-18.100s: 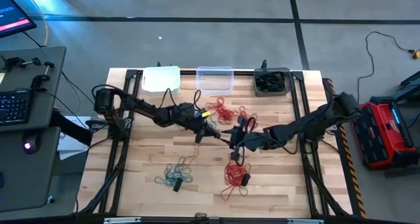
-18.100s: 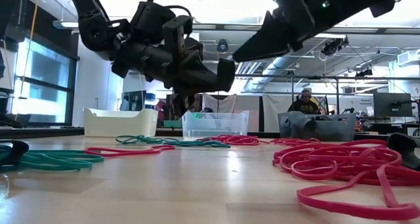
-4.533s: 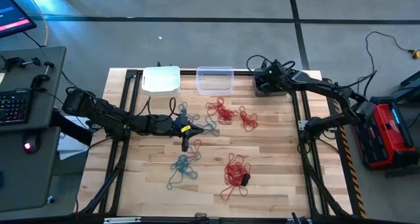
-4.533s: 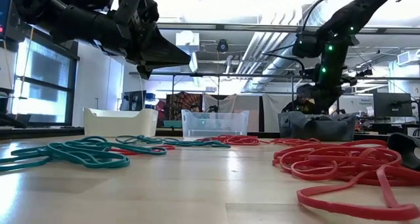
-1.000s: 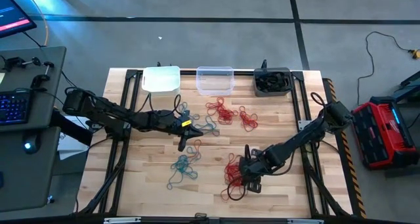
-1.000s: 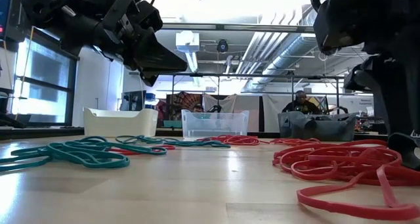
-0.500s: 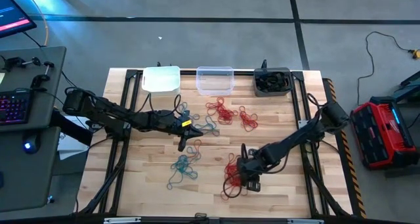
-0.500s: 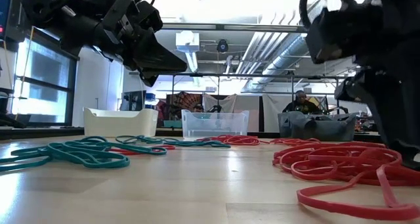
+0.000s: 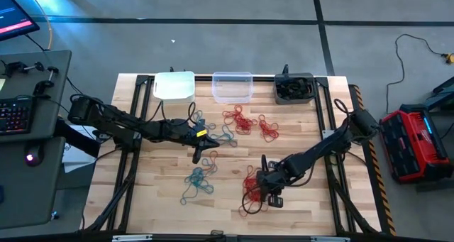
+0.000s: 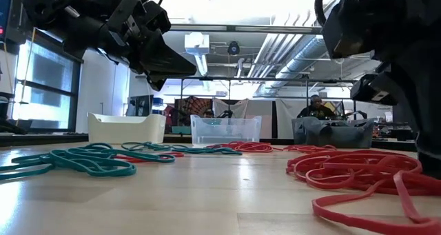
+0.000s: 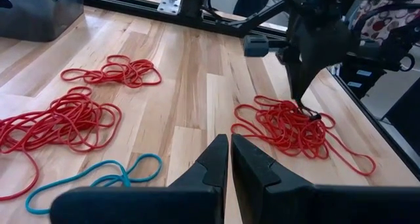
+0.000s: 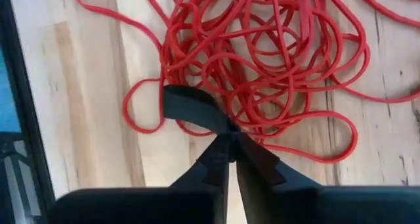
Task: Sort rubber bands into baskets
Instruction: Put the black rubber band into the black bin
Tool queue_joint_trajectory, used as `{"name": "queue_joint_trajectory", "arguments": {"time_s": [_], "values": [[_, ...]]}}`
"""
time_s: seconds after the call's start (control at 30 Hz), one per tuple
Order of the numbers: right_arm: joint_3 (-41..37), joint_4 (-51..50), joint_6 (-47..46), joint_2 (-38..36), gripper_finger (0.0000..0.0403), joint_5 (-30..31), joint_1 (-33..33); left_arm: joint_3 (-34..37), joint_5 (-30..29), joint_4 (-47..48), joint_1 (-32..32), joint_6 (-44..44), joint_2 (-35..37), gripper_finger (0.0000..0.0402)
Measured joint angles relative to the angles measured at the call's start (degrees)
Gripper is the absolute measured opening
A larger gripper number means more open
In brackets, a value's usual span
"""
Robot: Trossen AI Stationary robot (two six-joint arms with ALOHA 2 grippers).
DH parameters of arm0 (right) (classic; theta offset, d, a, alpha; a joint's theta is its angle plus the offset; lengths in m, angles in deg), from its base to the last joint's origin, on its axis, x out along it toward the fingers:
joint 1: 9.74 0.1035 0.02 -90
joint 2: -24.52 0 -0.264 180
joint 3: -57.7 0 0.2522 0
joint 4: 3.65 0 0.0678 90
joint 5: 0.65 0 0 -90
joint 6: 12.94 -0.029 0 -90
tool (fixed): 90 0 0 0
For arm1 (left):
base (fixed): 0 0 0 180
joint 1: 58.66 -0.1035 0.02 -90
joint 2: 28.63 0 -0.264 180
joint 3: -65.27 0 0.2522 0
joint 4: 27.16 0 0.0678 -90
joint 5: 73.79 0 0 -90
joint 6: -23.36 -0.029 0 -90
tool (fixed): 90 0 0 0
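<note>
Red rubber bands lie in bunches (image 9: pixel 237 119), (image 9: pixel 267 128) and in a pile (image 9: pixel 250 185) near the front; teal ones (image 9: pixel 197 182) lie to its left. A black band (image 12: pixel 187 106) rests on the red pile. My right gripper (image 12: pixel 230 129) stands over that pile, shut on the black band. Over the table's middle left my left gripper (image 11: pixel 230 144) hangs shut and holds nothing. The white (image 9: pixel 174 86), clear (image 9: pixel 233 86) and dark grey (image 9: pixel 294 88) baskets stand along the far edge. My right gripper pinches one end of the black band's curve (image 12: pixel 213 122) between its two fingertips. The fingers come steeply from above, pointing down (image 11: pixel 303 99). The band's free part lies on the red pile; whether red strands are caught too, I cannot tell.
Dark bands fill the grey basket. More teal bands (image 9: pixel 216 134) lie by my left gripper. Black frame rails run along the table's left and right sides (image 9: pixel 328 139). Bare wood lies between the piles and along the front edge.
My right gripper has come down toward the table's front over the red pile and has shut on the black band there. My left arm has moved a little to the left.
</note>
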Motion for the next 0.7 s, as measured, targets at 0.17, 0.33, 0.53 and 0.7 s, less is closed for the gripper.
{"name": "queue_joint_trajectory", "arguments": {"time_s": [0.17,0.33,0.53,0.7], "values": [[0.0,-0.3,0.3,-3.7,0.0005,0.6,0.3,0.0,0.0,0.1,0.1,0.0,0.0,0.001],[0.0,-1.9,6.3,-10.0,0.0002,7.7,-0.2,0.0,0.0,-0.3,-0.1,0.0,0.0,0.001],[0.1,-9.3,11.8,-18.2,0.0001,21.1,-6.2,0.0,0.0,-0.3,-0.1,0.0,0.0,0.001],[0.1,-19.8,9.6,-23.0,0.0001,37.3,-16.8,0.0,0.0,-0.4,0.0,0.0,0.0,0.001]]}}
